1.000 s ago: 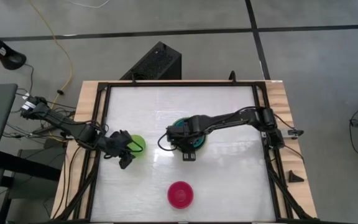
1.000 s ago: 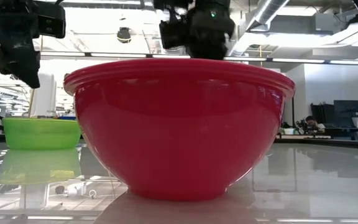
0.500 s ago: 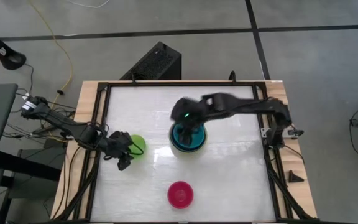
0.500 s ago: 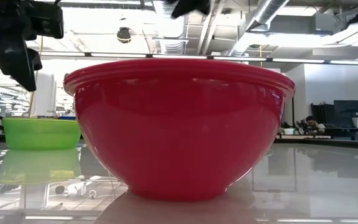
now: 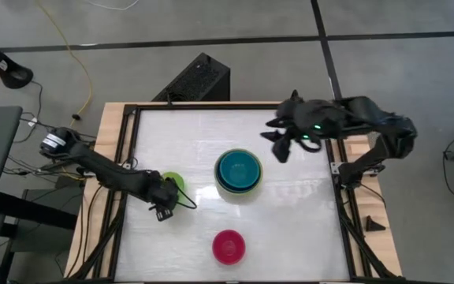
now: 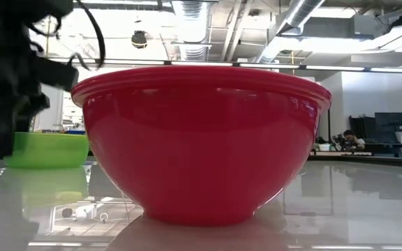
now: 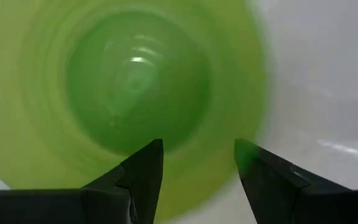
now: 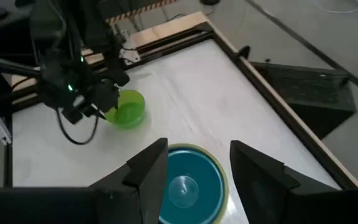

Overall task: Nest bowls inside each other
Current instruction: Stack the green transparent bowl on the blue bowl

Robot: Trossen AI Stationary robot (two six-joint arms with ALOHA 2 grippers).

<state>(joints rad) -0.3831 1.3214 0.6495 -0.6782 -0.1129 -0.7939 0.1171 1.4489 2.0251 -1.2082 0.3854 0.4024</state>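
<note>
The lime green bowl point(image 5: 173, 183) stands on its base at the table's left. My left gripper point(image 7: 197, 168) hangs open over its near rim, pointing down, one finger over the hollow and one at the rim's outer side; whether it touches I cannot tell. The teal bowl point(image 5: 238, 170) sits nested in a stack whose olive-green outer rim point(image 8: 199, 148) shows around it, mid-table. My right gripper point(image 5: 280, 148) is open, high above the table, to the far right of the stack. The pink bowl point(image 5: 229, 246) stands alone near the front edge and fills the low view point(image 6: 201, 139).
A black frame rail point(image 5: 333, 158) runs around the white tabletop. A black box point(image 5: 199, 79) sits beyond the far edge. Bare tabletop lies between the three bowl spots and along the right side.
My right gripper has risen from the teal bowl stack and swung toward the table's far right, turning as it went; the stack stays put. My left gripper has come down toward the lime green bowl's near rim and tipped to point more steeply downward.
</note>
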